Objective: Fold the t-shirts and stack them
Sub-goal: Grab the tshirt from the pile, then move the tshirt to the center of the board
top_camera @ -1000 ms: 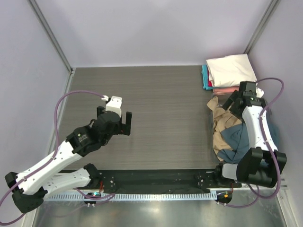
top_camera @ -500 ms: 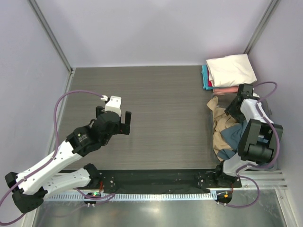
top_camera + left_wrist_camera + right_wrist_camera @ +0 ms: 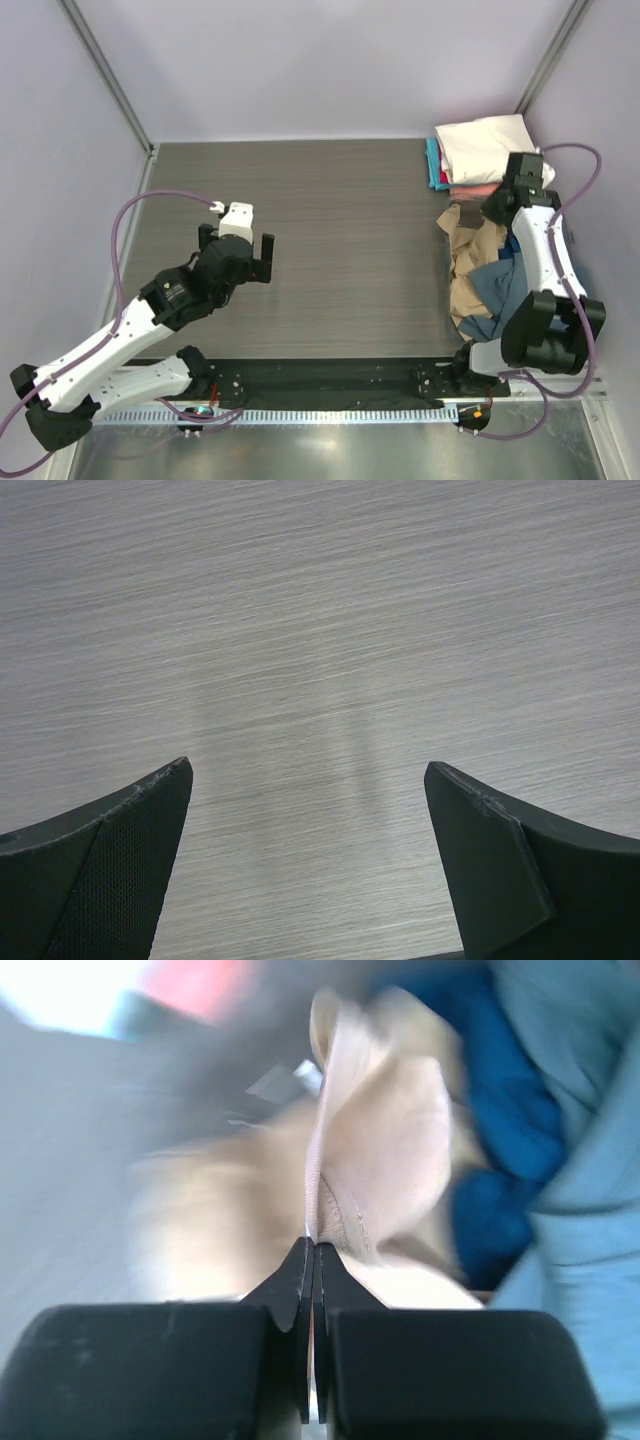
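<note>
A loose heap of t-shirts lies at the table's right side, with a tan t-shirt (image 3: 468, 262) over a slate blue t-shirt (image 3: 503, 287). My right gripper (image 3: 494, 211) is shut on a raised fold of the tan t-shirt (image 3: 385, 1150), the cloth pinched between the fingertips of the right gripper (image 3: 312, 1250). Navy cloth (image 3: 500, 1140) and slate blue cloth (image 3: 590, 1160) lie just beside it. A folded stack sits at the back right, a cream-white t-shirt (image 3: 487, 148) on top. My left gripper (image 3: 240, 262) hangs open over bare table; the left gripper (image 3: 308, 780) holds nothing.
Under the white shirt, teal (image 3: 432, 160), red (image 3: 441, 180) and pink (image 3: 476, 188) edges of the stack show. The right wall stands close behind the heap. The dark wood-grain table (image 3: 340, 230) stretches between the two arms.
My right gripper went from open to shut on the tan t-shirt's fold and moved slightly back toward the stack. The left arm has barely moved.
</note>
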Tool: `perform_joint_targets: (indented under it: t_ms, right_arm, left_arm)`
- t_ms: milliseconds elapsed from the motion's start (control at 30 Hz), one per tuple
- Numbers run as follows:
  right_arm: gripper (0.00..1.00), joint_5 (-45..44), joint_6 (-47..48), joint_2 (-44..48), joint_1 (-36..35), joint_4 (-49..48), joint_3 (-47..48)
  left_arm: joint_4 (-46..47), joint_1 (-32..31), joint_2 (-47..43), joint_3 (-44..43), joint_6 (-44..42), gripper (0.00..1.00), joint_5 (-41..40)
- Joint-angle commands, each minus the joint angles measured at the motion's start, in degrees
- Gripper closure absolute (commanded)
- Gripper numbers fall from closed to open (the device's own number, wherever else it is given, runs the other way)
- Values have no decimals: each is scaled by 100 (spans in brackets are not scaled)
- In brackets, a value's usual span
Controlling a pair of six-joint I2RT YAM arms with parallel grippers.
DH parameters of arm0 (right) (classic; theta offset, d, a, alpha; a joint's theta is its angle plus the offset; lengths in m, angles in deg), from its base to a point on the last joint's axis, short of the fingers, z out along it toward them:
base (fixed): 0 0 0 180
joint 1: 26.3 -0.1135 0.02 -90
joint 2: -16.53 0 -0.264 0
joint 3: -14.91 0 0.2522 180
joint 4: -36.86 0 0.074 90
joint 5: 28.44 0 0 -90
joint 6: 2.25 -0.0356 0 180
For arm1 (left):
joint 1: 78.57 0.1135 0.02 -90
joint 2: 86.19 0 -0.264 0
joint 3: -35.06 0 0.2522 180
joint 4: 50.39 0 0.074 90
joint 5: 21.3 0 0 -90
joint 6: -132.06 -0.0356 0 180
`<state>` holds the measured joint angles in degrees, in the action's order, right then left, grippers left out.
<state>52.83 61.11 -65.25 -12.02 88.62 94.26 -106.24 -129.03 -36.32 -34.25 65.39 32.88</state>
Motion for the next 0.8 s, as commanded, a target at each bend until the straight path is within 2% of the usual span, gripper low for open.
perform_joint_targets:
  t_ms: [0,33,133,200,233,267,367,433,500,533,633,700,733,767]
  right_arm:
    - [99,188,-219,714,-758,58,1341]
    - [99,188,-254,777,-1230,67,1578]
    - [99,739,-360,830,-1944,-204,2580]
    - [99,1475,-387,656,-2586,-362,3876]
    - [99,1636,-395,576,-2806,-407,3883]
    - [99,2082,-404,506,-3174,-520,4562]
    - [99,2638,-658,408,-3362,-837,5479]
    - [99,2361,-703,469,-3362,-952,5667]
    - [99,1948,-545,645,-3362,-839,5545]
    - [99,1371,-493,715,-3353,-734,5414]
    - [99,236,-527,1031,-3344,-495,4388]
    - [99,-40,-676,1268,-3301,-469,3167]
    - [89,-93,-703,1304,-3266,-460,2345]
    - [38,37,-694,1305,-3239,-416,1980]
  left_arm:
    - [-54,62,-39,-52,-13,1,-330]
    - [-80,54,-38,-52,-4,1,-408]
    - [-107,71,-56,-52,31,1,-601]
    - [-133,80,-65,-44,66,1,-716]
    - [-159,89,-47,-61,84,1,-717]
    - [-194,89,-56,-70,119,1,-795]
    - [-265,106,-73,-96,189,1,-1067]
    - [-300,124,-135,-96,224,1,-1182]
    - [-353,159,-196,-105,277,1,-1375]
    - [-370,176,-266,-114,355,1,-1445]
    - [-344,229,-529,-79,453,0,-1508]
    - [-327,256,-679,-53,497,0,-1560]
    - [-301,256,-758,-26,497,0,-1595]
    - [-265,256,-872,-9,479,0,-1630]
